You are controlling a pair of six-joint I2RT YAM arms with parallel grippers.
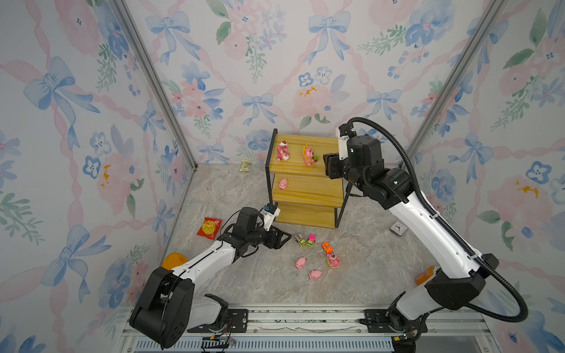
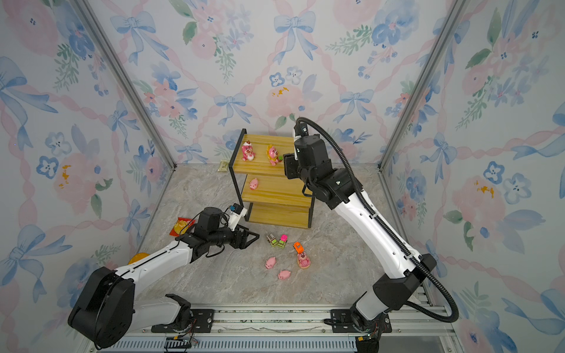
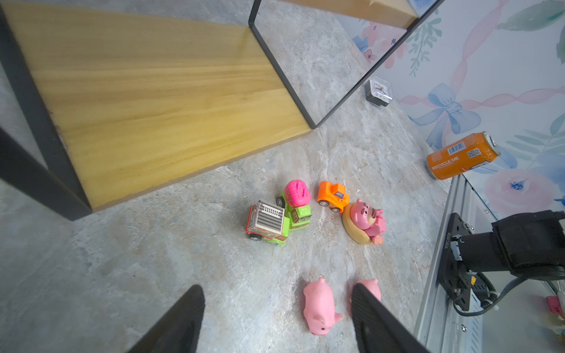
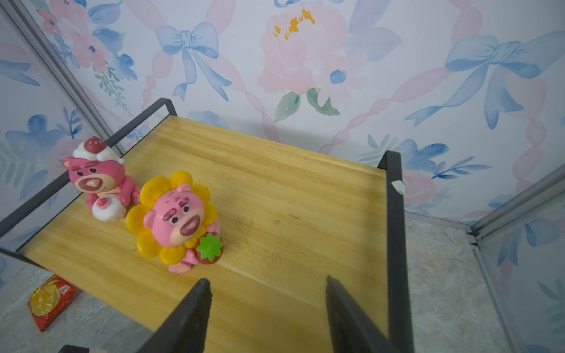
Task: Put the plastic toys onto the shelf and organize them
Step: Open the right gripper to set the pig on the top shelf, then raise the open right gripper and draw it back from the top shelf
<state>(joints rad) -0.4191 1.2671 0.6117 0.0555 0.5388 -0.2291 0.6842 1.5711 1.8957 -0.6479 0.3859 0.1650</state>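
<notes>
The shelf (image 1: 312,189) stands at the back. Its top board (image 4: 275,183) carries two pink bears (image 1: 282,152) (image 1: 309,155), and one pink pig (image 1: 282,184) lies on the middle tier. My right gripper (image 4: 267,279) hovers open and empty over the top board, to the right of the flower-collared bear (image 4: 175,220). On the floor in front lie the grey-green car (image 1: 300,239), pink-green car (image 1: 310,240), orange car (image 1: 327,247), a third bear (image 1: 333,259) and two pigs (image 1: 301,262) (image 1: 315,274). My left gripper (image 3: 276,288) is open and empty, low, left of the cars.
A red snack packet (image 1: 209,227) and an orange-lidded jar (image 1: 174,260) sit by the left wall. A small clock (image 1: 397,227) and an orange can (image 3: 461,156) lie at the right. A small wrapped packet (image 1: 245,166) rests against the back wall.
</notes>
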